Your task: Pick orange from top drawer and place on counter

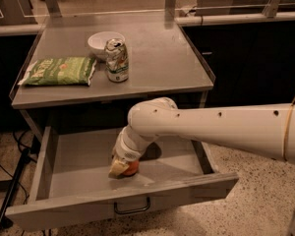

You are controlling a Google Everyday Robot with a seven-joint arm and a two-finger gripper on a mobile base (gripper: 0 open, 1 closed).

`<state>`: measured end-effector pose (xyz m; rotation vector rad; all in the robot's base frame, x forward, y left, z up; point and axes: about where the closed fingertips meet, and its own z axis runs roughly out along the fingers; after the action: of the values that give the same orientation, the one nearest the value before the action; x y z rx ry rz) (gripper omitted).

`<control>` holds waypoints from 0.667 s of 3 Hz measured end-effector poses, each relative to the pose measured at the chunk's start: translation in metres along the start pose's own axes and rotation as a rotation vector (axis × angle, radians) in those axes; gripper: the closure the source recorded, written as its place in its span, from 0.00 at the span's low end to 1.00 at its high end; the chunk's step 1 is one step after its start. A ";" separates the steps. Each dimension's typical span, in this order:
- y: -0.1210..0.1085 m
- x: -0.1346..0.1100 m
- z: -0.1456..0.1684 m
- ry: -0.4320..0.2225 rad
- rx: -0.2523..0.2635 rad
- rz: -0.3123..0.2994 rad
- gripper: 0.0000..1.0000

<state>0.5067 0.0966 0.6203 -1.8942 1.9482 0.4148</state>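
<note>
Camera view: white end effector is touching small round orange fruit inside grey metal drawer, grip indiscernible; probably firm, slippery, so pinch mid-width.

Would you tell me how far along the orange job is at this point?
Done: the drawer stands open. In hand: the gripper is down at the orange on the drawer floor; a grasp can't be confirmed. Left: lift it and set it on the counter.
</note>
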 end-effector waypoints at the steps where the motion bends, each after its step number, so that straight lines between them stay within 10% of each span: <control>1: -0.008 0.001 -0.027 0.023 0.015 0.031 1.00; 2: -0.017 -0.004 -0.062 0.043 0.028 0.049 1.00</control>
<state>0.5192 0.0702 0.6781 -1.8554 2.0212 0.3613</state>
